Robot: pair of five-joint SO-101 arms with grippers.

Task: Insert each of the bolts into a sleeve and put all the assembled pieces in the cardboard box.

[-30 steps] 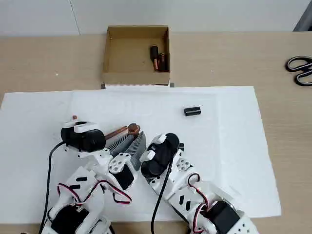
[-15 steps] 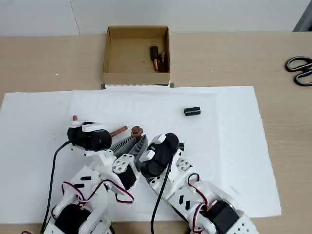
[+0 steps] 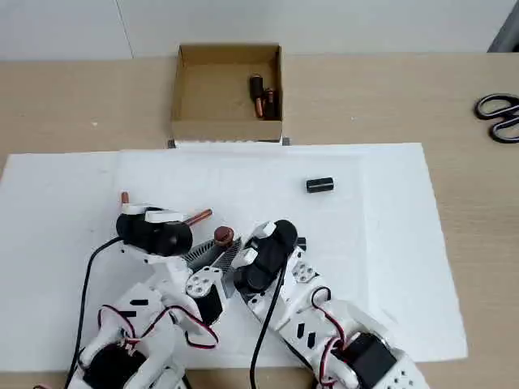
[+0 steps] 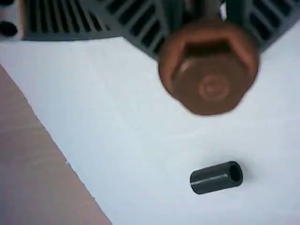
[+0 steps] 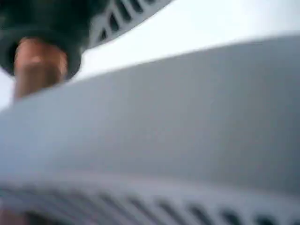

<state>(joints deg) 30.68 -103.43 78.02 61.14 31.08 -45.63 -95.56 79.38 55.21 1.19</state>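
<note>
Left wrist view: copper hex-headed bolt (image 4: 208, 75)

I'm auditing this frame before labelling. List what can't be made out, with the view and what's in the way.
Shank of the copper hex-headed bolt in the left hand: left wrist and high views, hidden behind its head.
Grey shape across the right wrist view: too blurred to identify.
Copper-and-black pieces in the open cardboard box: high view, too small to count.
Black-handled scissors: high view, cut by the edge.
</note>
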